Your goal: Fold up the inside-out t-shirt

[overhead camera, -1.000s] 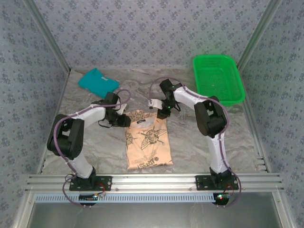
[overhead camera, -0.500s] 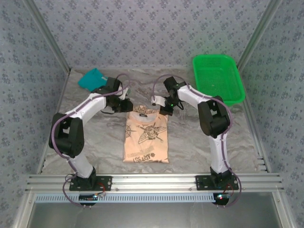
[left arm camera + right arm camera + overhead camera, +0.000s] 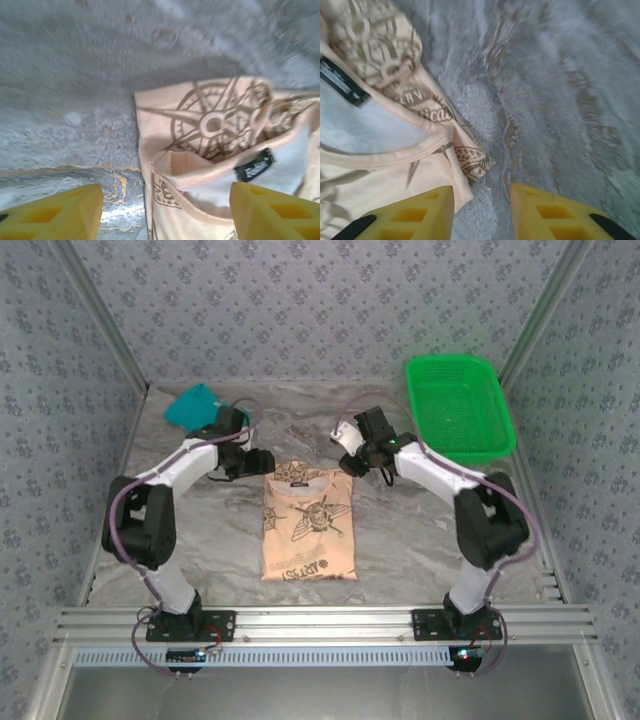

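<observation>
The inside-out t-shirt (image 3: pixel 308 524) lies as a flat folded rectangle mid-table, peach with brown compass prints, its collar and dark label (image 3: pixel 255 165) at the far end. My left gripper (image 3: pixel 258 462) hovers by the shirt's far left corner, and in the left wrist view the left gripper (image 3: pixel 165 215) is open, wide, its yellow fingers (image 3: pixel 55 215) astride the collar edge (image 3: pixel 200 175) without touching it. My right gripper (image 3: pixel 350 461) is at the far right corner, where the right gripper (image 3: pixel 482 210) stands open over bare table, the shirt's corner (image 3: pixel 470 162) just beside its left finger (image 3: pixel 405 215).
A plain teal folded shirt (image 3: pixel 195 405) lies at the back left, just behind my left arm. A green basket (image 3: pixel 487 440) stands at the back right. Patterned walls close in the table on three sides, and a metal rail (image 3: pixel 320 620) runs along the near edge.
Both grippers have opened and let go of the shirt's far corners. The right arm has swung right and back. The shirt now lies flat and still.
</observation>
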`<state>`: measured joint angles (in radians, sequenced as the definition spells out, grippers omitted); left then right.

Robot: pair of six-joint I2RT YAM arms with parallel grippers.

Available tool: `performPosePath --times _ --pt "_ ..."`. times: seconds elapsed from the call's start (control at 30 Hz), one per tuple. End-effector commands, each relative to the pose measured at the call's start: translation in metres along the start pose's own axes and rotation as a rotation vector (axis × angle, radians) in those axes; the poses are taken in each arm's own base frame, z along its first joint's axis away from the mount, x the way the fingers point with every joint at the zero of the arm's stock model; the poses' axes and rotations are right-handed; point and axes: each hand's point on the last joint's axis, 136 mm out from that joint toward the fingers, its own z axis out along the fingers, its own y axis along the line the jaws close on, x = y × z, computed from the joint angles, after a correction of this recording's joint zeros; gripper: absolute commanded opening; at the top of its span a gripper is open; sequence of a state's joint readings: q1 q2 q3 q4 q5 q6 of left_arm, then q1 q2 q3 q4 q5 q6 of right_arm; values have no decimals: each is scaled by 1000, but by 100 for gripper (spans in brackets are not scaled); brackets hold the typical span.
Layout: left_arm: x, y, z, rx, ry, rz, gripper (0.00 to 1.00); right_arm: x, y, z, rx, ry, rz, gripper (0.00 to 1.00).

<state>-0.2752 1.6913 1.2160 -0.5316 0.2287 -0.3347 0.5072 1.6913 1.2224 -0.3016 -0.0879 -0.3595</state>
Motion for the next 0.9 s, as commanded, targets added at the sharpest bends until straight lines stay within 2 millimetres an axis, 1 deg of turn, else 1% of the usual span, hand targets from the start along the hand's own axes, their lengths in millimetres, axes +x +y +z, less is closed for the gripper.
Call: performPosePath --times 0.0,0.07,0.1,0.13,0.2,0.23,0.27,0.3,0.33,0.37,0.47,0.53,0.6,0.77,0.83,0.87 --pt "-16 -1 -11 33 -70 5 70 2 -17 -30 155 -80 208 38" --pt "-12 3 -4 45 -66 -89 69 7 -26 -49 254 -115 222 52" --pt "-9 1 -2 70 -53 -113 69 7 -26 -56 259 -132 227 64" --pt "-4 -2 1 85 -38 -116 69 7 -26 -61 243 -141 252 99" --pt "5 -1 6 89 -26 -97 70 13 -29 -62 198 -118 383 100" --pt "8 -3 9 109 -15 -72 70 16 -27 -57 129 -89 426 100" --pt "13 -5 13 120 8 -54 70 16 -18 -48 21 -60 415 100" --pt "16 -5 16 125 31 -38 70 16 -11 -40 -73 -37 407 94" --pt "19 -5 21 132 54 -30 70 21 -7 -29 -140 6 409 89" --pt "21 -6 25 144 69 -25 70 17 -9 -21 -169 24 398 86" --pt "30 -12 36 182 124 -11 72 27 1 6 -240 84 319 88" --pt "34 -12 45 184 155 -5 72 31 6 19 -293 135 319 87" --pt "37 -13 53 193 178 11 73 32 9 31 -327 156 318 86" --pt "29 -16 69 206 195 9 73 39 21 56 -403 260 279 84" --pt "27 -13 75 182 207 8 74 41 22 68 -410 285 277 84" --pt "26 -10 79 164 215 9 74 42 22 75 -413 295 281 82"
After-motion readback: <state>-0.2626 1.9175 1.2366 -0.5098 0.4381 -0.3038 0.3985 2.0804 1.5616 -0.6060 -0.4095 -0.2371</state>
